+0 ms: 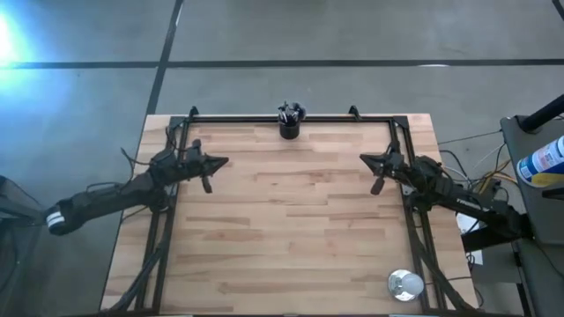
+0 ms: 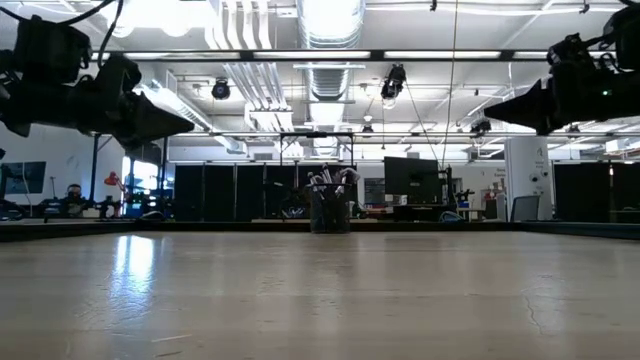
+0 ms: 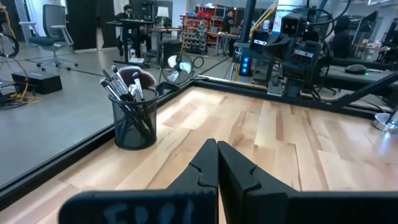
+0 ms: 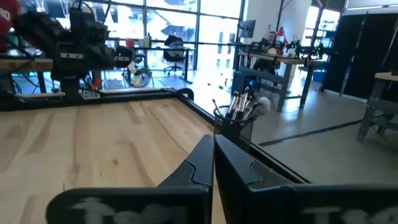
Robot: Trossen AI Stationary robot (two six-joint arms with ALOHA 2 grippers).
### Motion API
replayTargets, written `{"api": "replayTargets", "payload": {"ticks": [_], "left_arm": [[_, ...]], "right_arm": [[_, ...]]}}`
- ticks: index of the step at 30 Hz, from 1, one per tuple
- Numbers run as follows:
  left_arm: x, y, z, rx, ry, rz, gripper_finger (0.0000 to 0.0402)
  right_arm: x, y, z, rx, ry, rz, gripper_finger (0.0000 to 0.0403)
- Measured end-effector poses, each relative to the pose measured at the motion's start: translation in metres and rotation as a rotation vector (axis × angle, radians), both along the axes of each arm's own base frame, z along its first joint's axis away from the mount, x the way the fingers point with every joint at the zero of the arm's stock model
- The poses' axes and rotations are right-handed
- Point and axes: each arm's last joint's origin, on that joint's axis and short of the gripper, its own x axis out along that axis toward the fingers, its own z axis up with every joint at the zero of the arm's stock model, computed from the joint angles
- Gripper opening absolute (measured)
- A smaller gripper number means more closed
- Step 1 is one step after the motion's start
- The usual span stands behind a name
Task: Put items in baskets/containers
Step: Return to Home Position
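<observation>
A small black mesh cup (image 1: 290, 126) stands upright on its base at the middle of the table's far edge, also seen as cup (image 3: 135, 121), cup (image 4: 234, 132) and cup (image 2: 330, 210). Several thin brushes (image 3: 124, 84) stand in it, handles down and bristle tips up, one with a wide fluffy head (image 3: 144, 76). My left gripper (image 1: 226, 161) hovers shut above the table's left side, pointing right. My right gripper (image 1: 362, 158) hovers shut above the right side, pointing left. Both are well clear of the cup and hold nothing.
A round silver disc (image 1: 405, 284) lies near the table's near right corner. A black frame rail (image 1: 291, 117) runs along the far edge behind the cup. The wooden tabletop (image 1: 291, 220) between the arms is bare. A person (image 4: 271, 41) sits far off in the room.
</observation>
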Motion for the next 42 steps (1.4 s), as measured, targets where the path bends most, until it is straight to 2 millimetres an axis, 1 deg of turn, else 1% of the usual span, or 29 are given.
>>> {"api": "replayTargets", "payload": {"ticks": [2, 4, 7, 13, 17, 21, 24, 29, 42], "left_arm": [[-0.003, -0.002, 0.000, -0.010, -0.005, 0.000, 0.0000], [-0.006, -0.004, 0.001, -0.013, -0.009, 0.005, 0.0000], [-0.011, -0.006, 0.001, -0.007, -0.019, 0.020, 0.0000], [-0.022, -0.012, 0.003, 0.020, -0.064, 0.028, 0.0000], [-0.021, -0.011, 0.001, 0.023, -0.029, 0.059, 0.0000], [-0.022, -0.011, 0.001, 0.045, -0.029, 0.095, 0.0000], [-0.022, -0.011, 0.002, 0.037, -0.036, 0.094, 0.0000], [-0.022, -0.011, 0.001, -0.030, -0.052, 0.093, 0.0000], [-0.021, -0.010, 0.000, -0.040, -0.048, 0.093, 0.0000]], "right_arm": [[-0.003, 0.001, -0.001, 0.002, -0.005, 0.005, 0.0008], [-0.003, 0.002, 0.001, 0.001, -0.016, 0.025, 0.0008], [-0.002, 0.002, -0.002, 0.015, 0.012, 0.023, 0.0008], [-0.002, 0.002, -0.001, 0.020, -0.008, 0.028, 0.0008], [-0.002, 0.002, -0.002, 0.025, 0.001, 0.027, 0.0008], [-0.001, 0.002, -0.002, 0.016, 0.008, 0.027, 0.0008], [-0.001, 0.002, -0.002, 0.015, 0.015, 0.027, 0.0008], [-0.001, 0.002, -0.003, -0.016, 0.032, 0.026, 0.0008], [-0.001, 0.002, -0.003, -0.024, 0.036, 0.026, 0.0008]]}}
